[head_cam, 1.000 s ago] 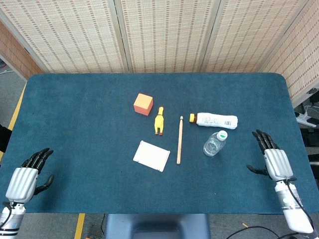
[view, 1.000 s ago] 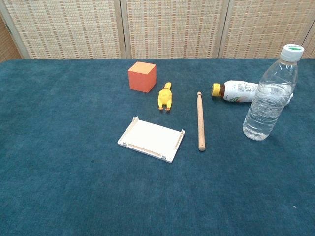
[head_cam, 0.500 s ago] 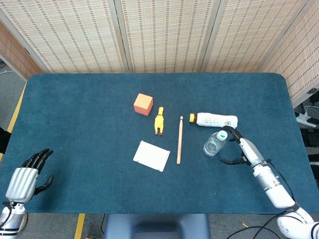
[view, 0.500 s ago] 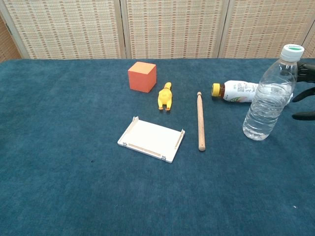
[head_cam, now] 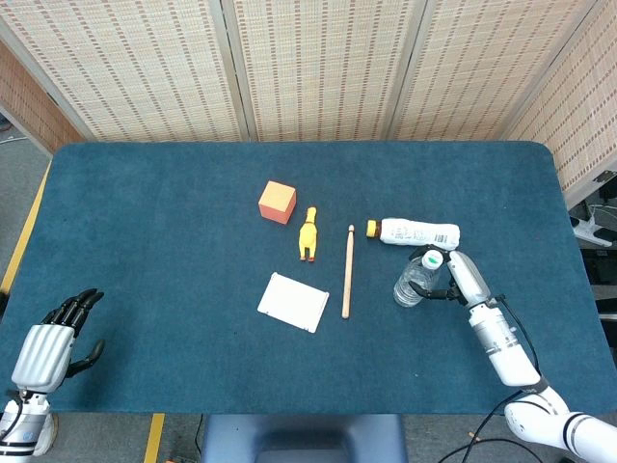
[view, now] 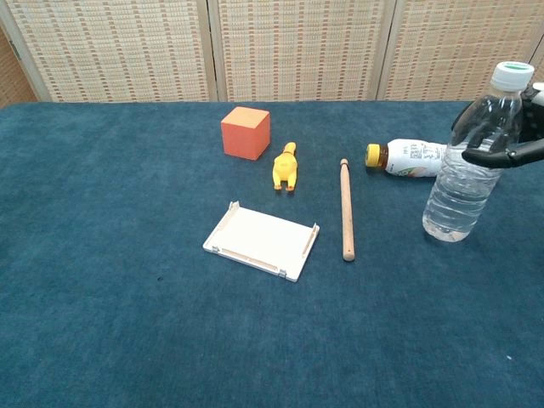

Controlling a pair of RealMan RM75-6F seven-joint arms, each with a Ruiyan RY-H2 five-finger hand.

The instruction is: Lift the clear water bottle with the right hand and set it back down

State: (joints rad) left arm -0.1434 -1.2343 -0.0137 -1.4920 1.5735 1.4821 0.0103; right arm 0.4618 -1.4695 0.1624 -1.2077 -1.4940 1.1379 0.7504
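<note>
Since the earlier frames the right hand (head_cam: 461,278) has swung in from the table's right edge and closed around the water bottle (view: 469,166). Its dark fingers (view: 478,119) wrap the upper body just below the white cap, the thumb crossing the front. That bottle stands upright on the blue table (head_cam: 145,241), right of centre. Just behind it lies a labelled bottle (head_cam: 416,232) with a yellow cap; its print is too small to read. Leftward sit a wooden stick (head_cam: 347,272), yellow toy (head_cam: 308,234), orange cube (head_cam: 277,202) and white tray (head_cam: 293,302). At the near left corner rests the left hand (head_cam: 50,338), fingers loosely apart, holding nothing.
</note>
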